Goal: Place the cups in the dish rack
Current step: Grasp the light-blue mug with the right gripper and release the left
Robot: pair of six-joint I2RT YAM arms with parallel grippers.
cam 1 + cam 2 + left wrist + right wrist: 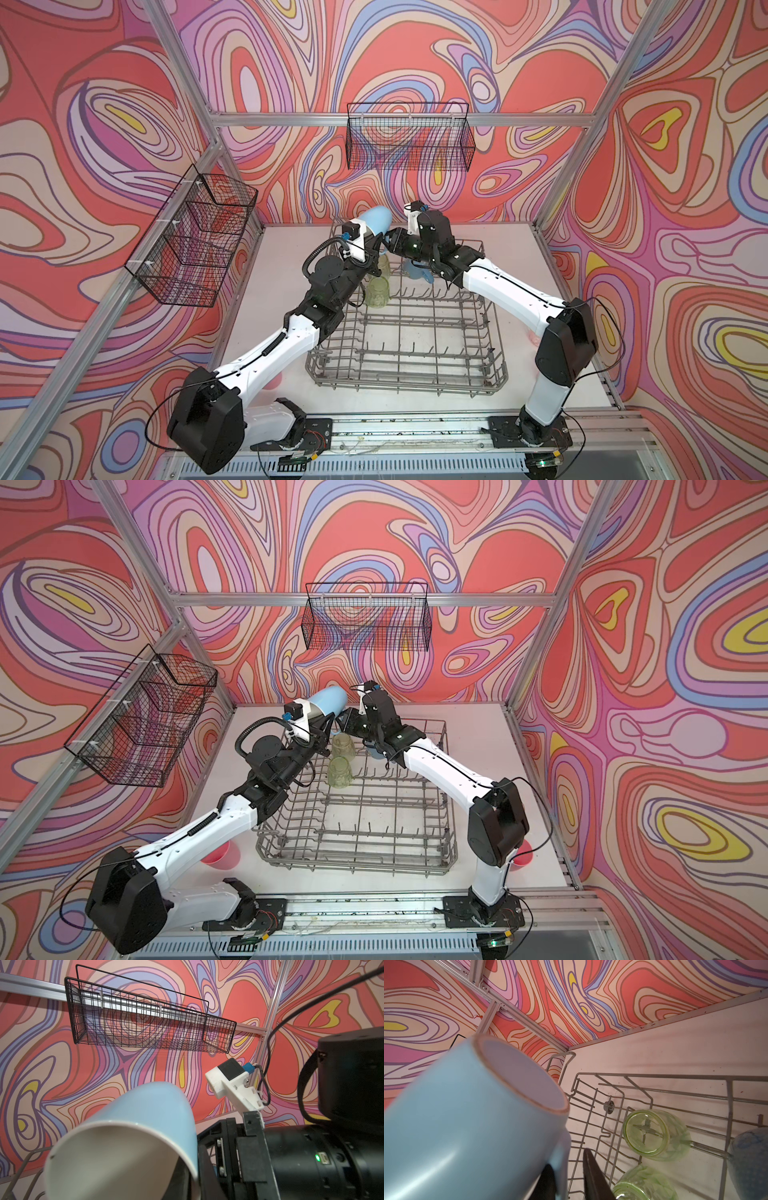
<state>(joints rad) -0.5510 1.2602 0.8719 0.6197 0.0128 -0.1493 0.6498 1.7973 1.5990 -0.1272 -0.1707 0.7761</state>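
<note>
A light blue mug (376, 222) (328, 702) hangs tilted over the far left corner of the grey wire dish rack (407, 376) (353, 868). My left gripper (193, 1167) is shut on its rim, one finger inside and one outside. My right gripper (569, 1167) meets it from the right, with the mug's handle (560, 1159) between its fingers and a gap still on one side. Two yellow-green tumblers (380, 266) (379, 291) stand upside down in the rack. Beside them lies a second blue mug (417, 272) (749, 1163). Two pink cups (220, 856) (521, 856) stand on the table, half hidden by the arms.
A black mesh basket (409, 137) hangs on the back wall above the rack. Another black mesh basket (195, 237) hangs on the left wall. Both arms cross over the rack's far edge, and its near rows of tines hold nothing.
</note>
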